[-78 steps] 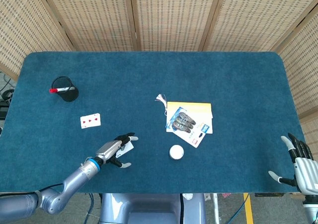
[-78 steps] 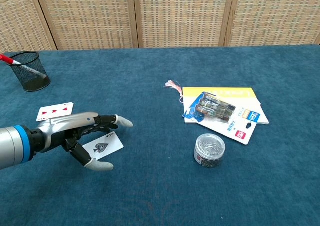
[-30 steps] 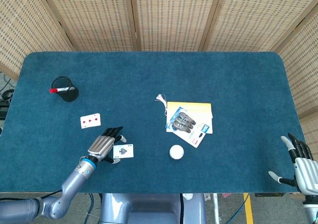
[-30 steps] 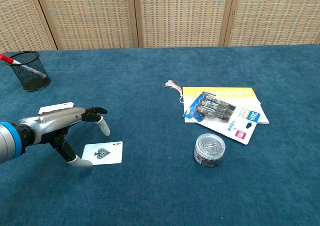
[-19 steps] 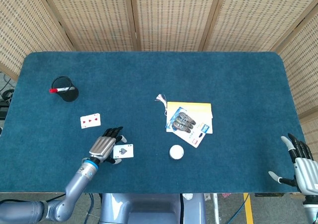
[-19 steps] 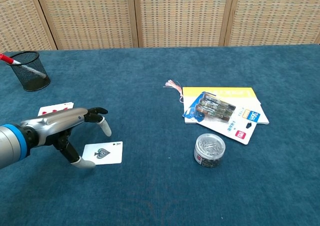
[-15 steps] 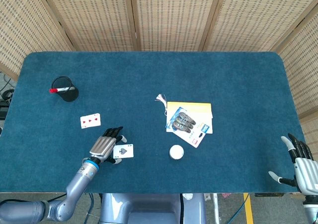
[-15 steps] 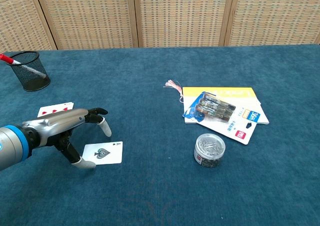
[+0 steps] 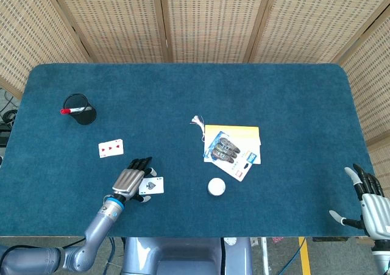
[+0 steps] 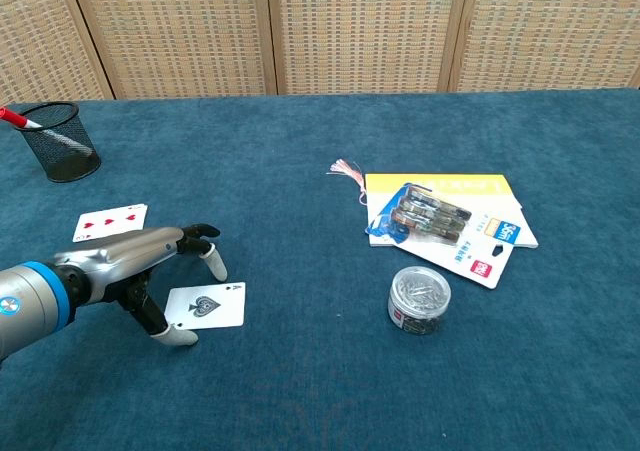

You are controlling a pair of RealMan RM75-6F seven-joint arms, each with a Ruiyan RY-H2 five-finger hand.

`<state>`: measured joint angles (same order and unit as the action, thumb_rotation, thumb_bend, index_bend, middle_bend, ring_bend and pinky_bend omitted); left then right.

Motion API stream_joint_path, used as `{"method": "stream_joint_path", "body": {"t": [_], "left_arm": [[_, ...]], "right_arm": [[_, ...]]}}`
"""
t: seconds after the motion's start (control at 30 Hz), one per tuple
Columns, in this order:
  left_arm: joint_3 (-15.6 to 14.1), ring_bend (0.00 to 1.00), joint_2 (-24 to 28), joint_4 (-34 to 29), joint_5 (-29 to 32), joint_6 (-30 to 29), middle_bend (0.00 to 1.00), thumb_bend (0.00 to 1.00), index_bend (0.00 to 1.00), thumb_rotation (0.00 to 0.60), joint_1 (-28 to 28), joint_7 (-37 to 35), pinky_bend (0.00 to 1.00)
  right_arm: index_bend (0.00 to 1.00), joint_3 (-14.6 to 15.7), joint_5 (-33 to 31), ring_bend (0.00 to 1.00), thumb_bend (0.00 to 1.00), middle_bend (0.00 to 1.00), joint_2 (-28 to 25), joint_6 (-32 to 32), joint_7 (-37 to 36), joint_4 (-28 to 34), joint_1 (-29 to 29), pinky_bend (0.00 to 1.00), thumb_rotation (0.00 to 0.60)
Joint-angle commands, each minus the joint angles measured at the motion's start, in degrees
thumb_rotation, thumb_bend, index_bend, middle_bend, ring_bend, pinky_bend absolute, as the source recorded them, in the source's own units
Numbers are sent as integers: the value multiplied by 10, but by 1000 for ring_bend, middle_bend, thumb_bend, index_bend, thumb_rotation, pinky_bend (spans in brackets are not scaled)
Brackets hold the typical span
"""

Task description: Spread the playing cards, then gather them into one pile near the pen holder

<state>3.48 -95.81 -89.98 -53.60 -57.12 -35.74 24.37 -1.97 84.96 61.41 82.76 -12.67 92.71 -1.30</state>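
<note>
I have my left hand low over the blue felt table, fingers spread and arched beside the white ace-of-spades playing card, which lies face up and flat on the cloth. The thumb tip sits right at the card's near left corner and the other fingertips hang just above its far edge; nothing is gripped, and I cannot tell whether any tip actually touches the card. The second card, a white one with red hearts, lies apart, further toward the black mesh pen holder with the red pen in the far left corner.

So the cards look spread already, and I judge I am at the gathering step. Next I need to press or pinch the ace and bring it over to the hearts card, then move the pair close to the pen holder. A flat card on felt is hard to lift; sliding it may be safer.

My right hand rests open at the table's near right edge, holding nothing.
</note>
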Motion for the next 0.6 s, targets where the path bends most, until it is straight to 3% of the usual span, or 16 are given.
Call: {"method": "stream_joint_path", "body": {"t": [0.03,0.17,0.43,0.6], "left_arm": [[0,0,-2,3,-1,-1,0,163,304,600,0,1,0],[0,0,-7,8,-2,-4,0,167,329,600,1,3,0],[1,0,-10,14,-2,-13,0,212,574,600,6,5,0],[3,0,-8,14,-3,-14,0,217,600,600,8,6,0]], "right_arm": [[60,0,0,0,156,0,0,0,0,0,0,0,600],[60,0,0,0,156,0,0,-1,-2,0,0,0,600],[60,0,0,0,156,0,-1,0,-2,0,0,0,600],[60,0,0,0,156,0,-1,-1,-1,0,0,0,600]]}}
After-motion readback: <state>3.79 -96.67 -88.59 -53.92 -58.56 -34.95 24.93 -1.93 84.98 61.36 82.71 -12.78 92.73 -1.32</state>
